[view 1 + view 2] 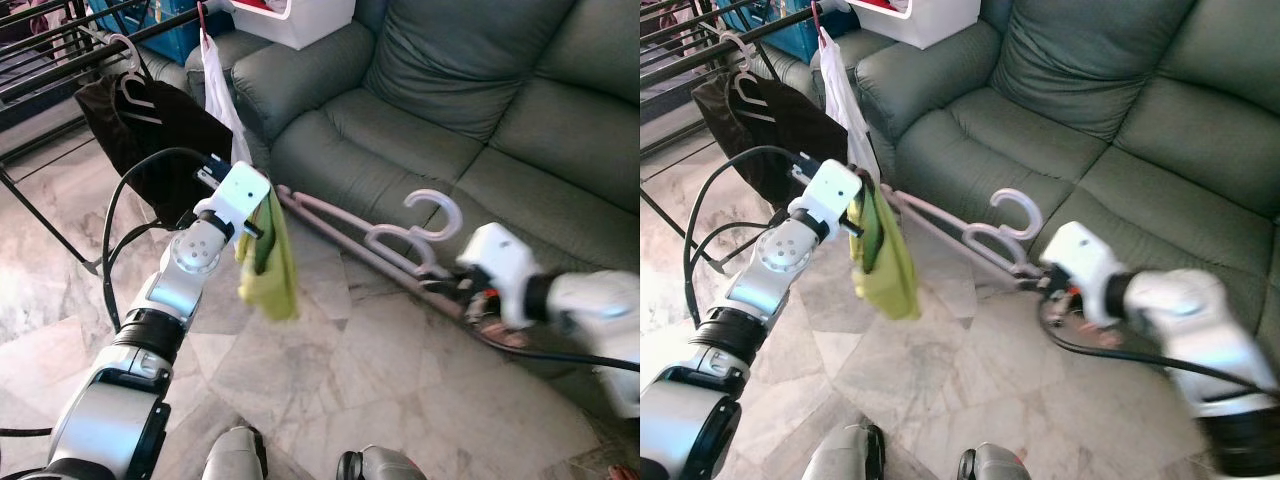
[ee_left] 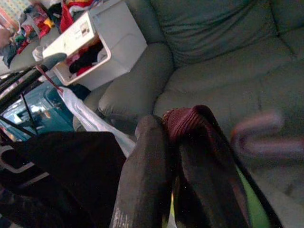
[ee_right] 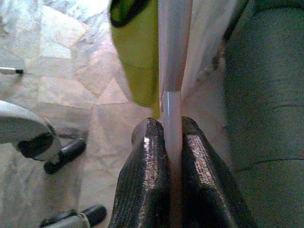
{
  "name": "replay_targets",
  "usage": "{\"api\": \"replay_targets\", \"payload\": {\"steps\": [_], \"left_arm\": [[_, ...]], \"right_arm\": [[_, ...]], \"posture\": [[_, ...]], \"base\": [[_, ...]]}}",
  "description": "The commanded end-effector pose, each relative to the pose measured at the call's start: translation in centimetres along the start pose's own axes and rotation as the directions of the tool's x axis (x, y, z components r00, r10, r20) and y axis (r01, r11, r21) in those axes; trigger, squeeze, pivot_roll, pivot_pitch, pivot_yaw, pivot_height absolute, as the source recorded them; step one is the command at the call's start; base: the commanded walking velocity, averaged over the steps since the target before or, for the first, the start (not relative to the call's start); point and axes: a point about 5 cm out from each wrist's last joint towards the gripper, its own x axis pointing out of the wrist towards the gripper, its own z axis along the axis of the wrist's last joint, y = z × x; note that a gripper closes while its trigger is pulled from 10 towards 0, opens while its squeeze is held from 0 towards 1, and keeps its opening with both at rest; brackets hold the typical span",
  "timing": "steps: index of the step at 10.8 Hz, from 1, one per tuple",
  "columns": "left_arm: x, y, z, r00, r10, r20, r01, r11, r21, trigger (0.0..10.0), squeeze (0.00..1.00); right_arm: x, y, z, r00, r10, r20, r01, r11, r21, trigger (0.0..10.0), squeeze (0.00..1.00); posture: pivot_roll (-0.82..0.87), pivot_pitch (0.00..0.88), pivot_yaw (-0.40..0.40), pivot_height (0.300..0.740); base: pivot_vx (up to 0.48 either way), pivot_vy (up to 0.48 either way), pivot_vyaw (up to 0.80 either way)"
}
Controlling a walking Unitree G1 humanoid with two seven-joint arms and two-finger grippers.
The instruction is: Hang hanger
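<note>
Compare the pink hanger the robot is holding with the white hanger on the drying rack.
The pink hanger is held by the right gripper, lying nearly level; the white hanger hangs upright by its hook from the rack. The pink one has a yellow-green cloth near one end; the white one carries a black garment. Both have curved hooks.

We see a pale pink hanger (image 1: 400,240) beside a yellow-green garment (image 1: 272,262) with a dark maroon ribbed trim (image 2: 190,121). The sofa (image 1: 470,110) is dark grey-green. Our floor (image 1: 330,380) is marbled tile in beige, white and grey veins. A black garment (image 1: 150,140) hangs on a white hanger (image 1: 130,80) from a black drying rack (image 1: 60,60), beside a white cloth (image 1: 222,90). A white bin (image 2: 90,45) holds red and black things, possibly clothes; the view is dim. Both grippers' fingers (image 3: 147,175) are black, the arms silver and white.
</note>
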Motion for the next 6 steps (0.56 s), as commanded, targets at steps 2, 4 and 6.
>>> {"api": "replay_targets", "payload": {"steps": [2, 4, 6], "left_arm": [[0.5, 0.5, 1.7, 0.998, 0.005, 0.068, -0.006, 1.0, 0.017, 10.0, 0.0], [0.4, 0.8, 0.9, 0.999, 0.033, 0.035, -0.034, 0.999, 0.031, 10.0, 0.0], [0.4, 1.0, 0.5, 0.999, 0.052, 0.016, -0.053, 0.998, 0.042, 10.0, 0.0]], "right_arm": [[0.8, 0.5, 0.1, 1.0, 0.02, 0.01, -0.02, 1.0, 0.003, 10.0, 0.0], [0.7, 1.1, 0.7, 0.998, 0.057, 0.006, -0.057, 0.998, -0.018, 10.0, 0.0], [0.1, 1.8, 0.9, 0.996, 0.094, -0.007, -0.094, 0.995, -0.034, 10.0, 0.0]], "posture": [[-0.07, 0.093, -0.025, 0.74], [-0.07, 0.094, -0.025, 0.74], [-0.08, 0.096, -0.023, 0.74]], "base": [[0.0, 0.0, 0.0], [0.0, 0.0, 0.0], [0.0, 0.0, 0.0]]}}
